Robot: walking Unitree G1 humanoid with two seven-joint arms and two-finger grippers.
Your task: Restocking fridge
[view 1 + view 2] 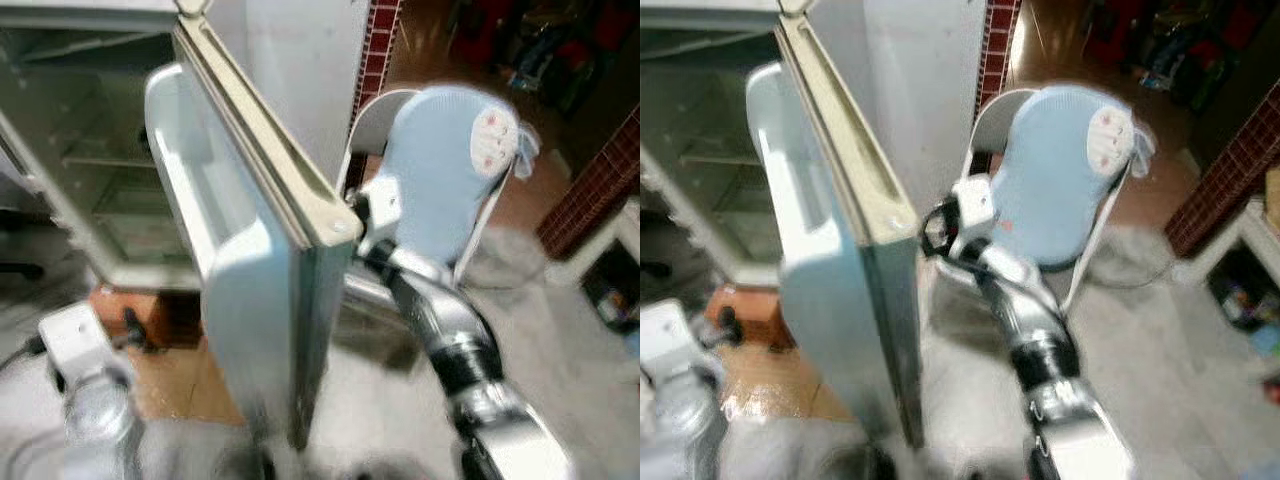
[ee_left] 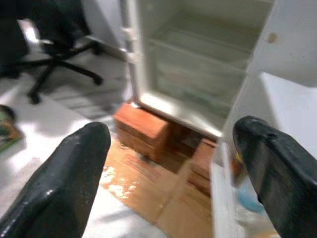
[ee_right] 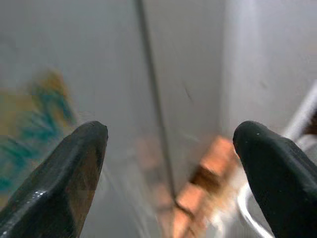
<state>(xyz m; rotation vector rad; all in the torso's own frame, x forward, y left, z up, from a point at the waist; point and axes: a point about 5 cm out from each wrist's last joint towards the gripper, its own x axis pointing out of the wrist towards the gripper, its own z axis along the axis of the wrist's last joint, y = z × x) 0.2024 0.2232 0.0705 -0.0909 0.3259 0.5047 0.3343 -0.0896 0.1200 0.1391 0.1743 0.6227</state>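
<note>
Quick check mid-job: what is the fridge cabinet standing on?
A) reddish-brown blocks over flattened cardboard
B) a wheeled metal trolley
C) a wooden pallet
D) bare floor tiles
A: in the left wrist view, reddish-brown blocks sit under the open fridge, with flattened cardboard on the floor below them.

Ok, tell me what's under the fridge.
The fridge stands raised on reddish-brown blocks, which rest on flattened cardboard spread over the floor. More reddish-brown blocks show under its far side, by the open fridge door.
</note>
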